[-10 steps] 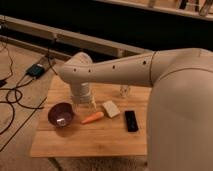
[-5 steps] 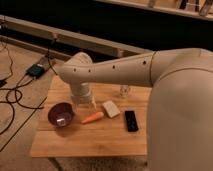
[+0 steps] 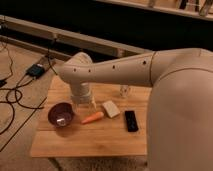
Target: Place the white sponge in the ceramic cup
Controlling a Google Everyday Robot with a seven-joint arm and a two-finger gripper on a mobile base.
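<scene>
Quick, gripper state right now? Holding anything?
Gripper: part open, holding nothing; it hangs low over the table between the purple bowl and the white sponge, which lies on the table.

No change; gripper (image 3: 85, 103) (by purple bowl (image 3: 51, 116)) unmoved.

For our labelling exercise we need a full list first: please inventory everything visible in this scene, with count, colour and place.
table: one, light wood, centre
purple bowl: one, purple, table's left side
carrot: one, orange, right of bowl
white sponge: one, off-white, beside carrot's right end
remote: one, black, right of sponge
shaker: one, pale, table's back
cables: several, black, floor at left
box: one, dark, floor at left
arm: one, cream, reaching across table
gripper: one, pale, low over table between bowl and sponge
</scene>
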